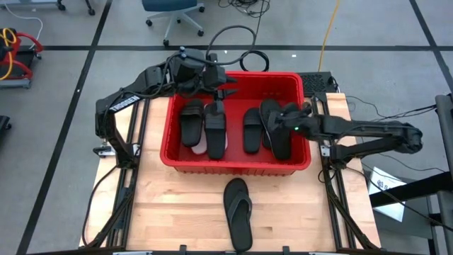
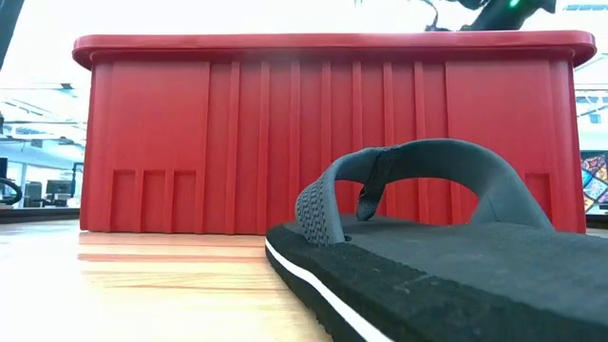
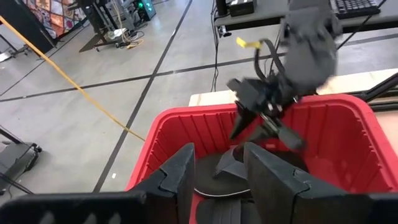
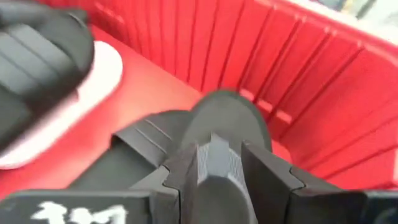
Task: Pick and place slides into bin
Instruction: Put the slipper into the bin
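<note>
The right gripper (image 1: 283, 113) is at about the height of the red bin's rim, its fingers (image 4: 267, 171) part open above a black slide (image 4: 217, 124) lying on the bin floor, near the bin's right wall. The left gripper (image 1: 225, 91) hangs over the bin's far rim, jaws apart and holding nothing. More black slides (image 1: 191, 122) and a white one (image 4: 81, 93) lie in the bin. One flip-flop (image 1: 238, 211) rests on the table (image 1: 163, 212) in front of it.
</note>
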Controlling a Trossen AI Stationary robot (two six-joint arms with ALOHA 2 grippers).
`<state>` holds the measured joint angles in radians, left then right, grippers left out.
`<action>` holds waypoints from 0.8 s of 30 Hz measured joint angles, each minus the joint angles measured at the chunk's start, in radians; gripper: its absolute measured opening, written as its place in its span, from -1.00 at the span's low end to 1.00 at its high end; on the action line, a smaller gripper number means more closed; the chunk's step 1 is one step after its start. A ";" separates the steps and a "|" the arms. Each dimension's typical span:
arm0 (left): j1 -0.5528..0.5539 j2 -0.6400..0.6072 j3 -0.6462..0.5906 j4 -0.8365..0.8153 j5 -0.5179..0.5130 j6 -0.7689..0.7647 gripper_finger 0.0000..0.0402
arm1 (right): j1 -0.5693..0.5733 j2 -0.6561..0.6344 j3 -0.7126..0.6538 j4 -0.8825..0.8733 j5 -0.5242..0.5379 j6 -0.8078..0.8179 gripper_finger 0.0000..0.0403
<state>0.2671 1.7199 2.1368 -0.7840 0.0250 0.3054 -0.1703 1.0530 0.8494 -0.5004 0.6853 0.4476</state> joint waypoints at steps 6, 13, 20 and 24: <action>-0.036 -0.043 -0.001 -0.072 -0.087 0.005 -0.31 | 0.007 -0.150 0.000 0.055 -0.097 -0.151 -0.42; -0.117 -0.091 -0.001 -0.131 -0.211 -0.004 -0.31 | 0.064 -0.274 0.002 0.137 -0.301 -0.433 -0.43; -0.184 -0.129 -0.001 -0.166 -0.244 -0.100 -0.31 | 0.177 -0.293 0.002 0.137 -0.476 -0.615 -0.42; -0.219 -0.146 0.000 -0.173 -0.250 -0.168 -0.31 | 0.230 -0.293 0.002 0.129 -0.481 -0.628 -0.42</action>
<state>0.0476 1.5735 2.1372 -0.9570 -0.2253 0.1369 0.0593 0.7597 0.8509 -0.3716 0.2043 -0.1808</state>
